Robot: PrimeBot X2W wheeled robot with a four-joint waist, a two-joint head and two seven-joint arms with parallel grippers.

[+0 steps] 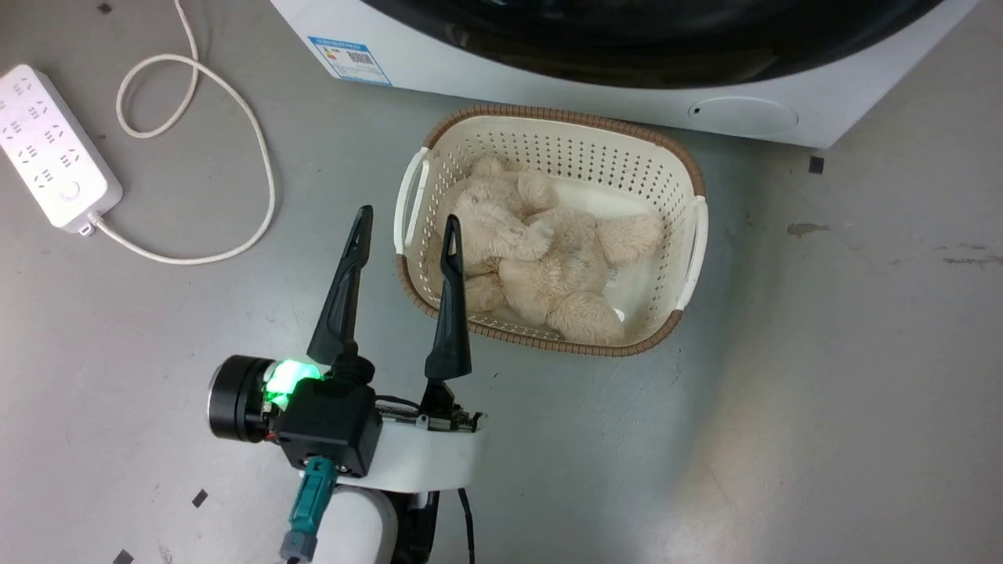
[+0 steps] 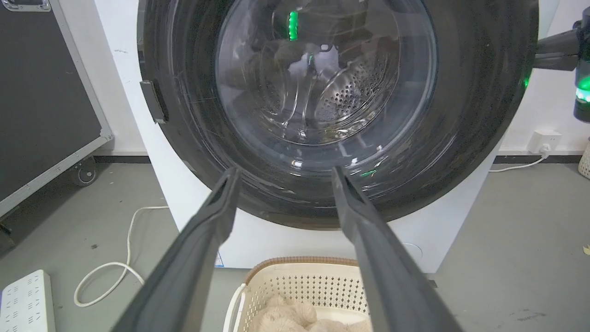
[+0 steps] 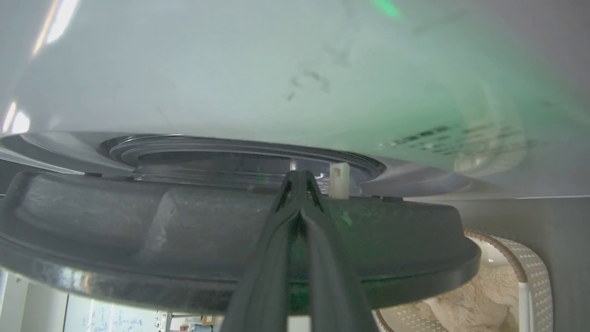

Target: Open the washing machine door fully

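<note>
Found the washing machine door (image 2: 461, 138) hung on the front of the washing machine (image 2: 276, 240), at 12 o'clock of the left wrist view and along the 12 o'clock edge of the head view. Judged ajar by a crack, not fully open: noted from the right wrist a gap between the door's grey inner face and the white front, with the pale latch hook (image 3: 339, 180) standing free in it. Noted the hinge (image 2: 152, 101) at 9 o'clock on the door, so swing to be expected from the 3 o'clock rim.

Found the right gripper (image 3: 299, 180) at that 3 o'clock rim, fingers pressed together tip to tip with nothing seen between them, tips lying behind the rim just beside the hook. Judged so placed to hook and draw the door outward rather than to pinch it; cannot confirm contact with the inner face.

Found the left gripper (image 1: 408, 217) at 7 o'clock of the head view, fingers spread wide and holding nothing, well apart from the door and aimed at its glass bowl (image 2: 322, 92). Judged parked as an onlooker, clear of the swing.

Noted the basket (image 1: 548, 116) with a plush toy (image 1: 541, 258) on the floor (image 1: 823, 352) just before the machine, below the door's sweep; judged low enough to pass, though worth watching. Recorded a power strip (image 1: 47, 149) and its cable (image 1: 258, 157) at 10 o'clock, well apart.
</note>
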